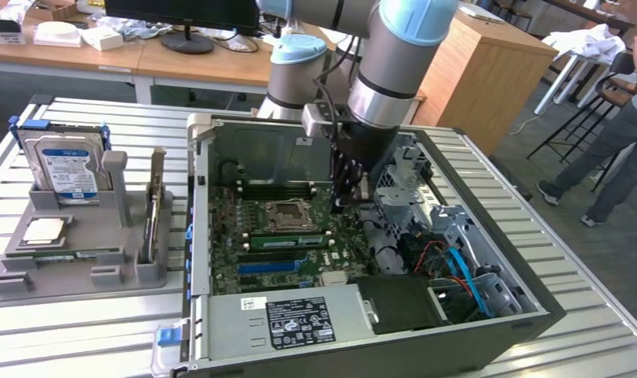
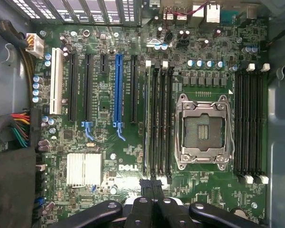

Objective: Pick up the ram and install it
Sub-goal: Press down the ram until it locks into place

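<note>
The arm reaches down into the open PC case [image 1: 487,236]. The gripper [image 1: 349,201] is fully closed, w/ nothing clearly held between the fingers. The ram [image 1: 287,239] stands on edge in a slot near the board's middle, just beside the CPU socket [image 1: 287,214], probably so that closed fingers can press it from above. The ext. view gives its green face. In the wrist view the ram [image 2: 145,123] is a thin edge, w/ the fingertips [image 2: 146,184] at the slot's end. If they touch it, I cannot tell.

My arm [image 1: 390,67] leans steeply down from above, and my end effector [image 1: 348,197] points straight downward, its fingers [image 2: 143,202] closed together
</note>
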Robot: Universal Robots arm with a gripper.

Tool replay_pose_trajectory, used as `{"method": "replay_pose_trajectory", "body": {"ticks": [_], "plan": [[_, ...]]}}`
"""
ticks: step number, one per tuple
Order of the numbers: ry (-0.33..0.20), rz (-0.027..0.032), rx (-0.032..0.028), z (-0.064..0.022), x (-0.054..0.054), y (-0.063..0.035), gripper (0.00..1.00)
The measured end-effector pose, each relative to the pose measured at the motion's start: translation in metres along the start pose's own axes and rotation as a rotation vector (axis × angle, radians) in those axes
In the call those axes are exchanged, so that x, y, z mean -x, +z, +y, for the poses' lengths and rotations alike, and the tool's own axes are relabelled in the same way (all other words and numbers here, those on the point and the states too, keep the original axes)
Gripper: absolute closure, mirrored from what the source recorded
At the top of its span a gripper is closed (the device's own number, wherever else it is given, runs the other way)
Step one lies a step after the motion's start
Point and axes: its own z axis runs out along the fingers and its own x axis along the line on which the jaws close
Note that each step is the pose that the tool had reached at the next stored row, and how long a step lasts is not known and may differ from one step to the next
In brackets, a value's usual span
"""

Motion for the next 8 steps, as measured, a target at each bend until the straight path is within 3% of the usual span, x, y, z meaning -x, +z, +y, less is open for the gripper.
{"method": "replay_pose_trajectory", "body": {"ticks": [8], "plan": [[0.0,0.0001,0.0,-0.0002,-0.0001,0.0069,0.9]]}}
